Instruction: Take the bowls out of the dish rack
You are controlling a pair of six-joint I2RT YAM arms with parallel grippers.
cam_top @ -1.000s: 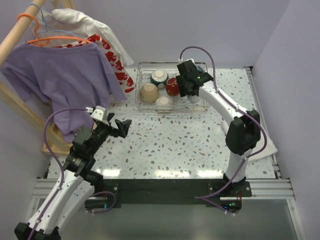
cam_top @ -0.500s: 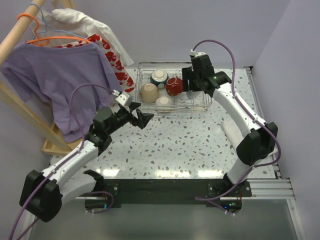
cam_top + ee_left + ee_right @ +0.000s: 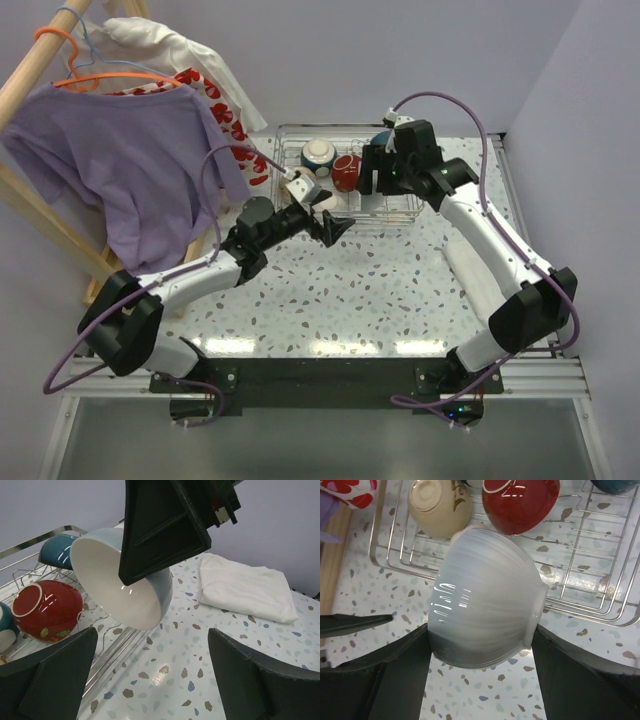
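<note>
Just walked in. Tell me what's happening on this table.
The robot is unloading bowls from the dish rack. The right gripper holds a white ribbed bowl in the air at the rack's near edge. The left gripper is open, close to that bowl and facing it, touching nothing. At least a red bowl, a tan bowl, a teal-and-white bowl and a teal bowl sit in the rack.
</note>
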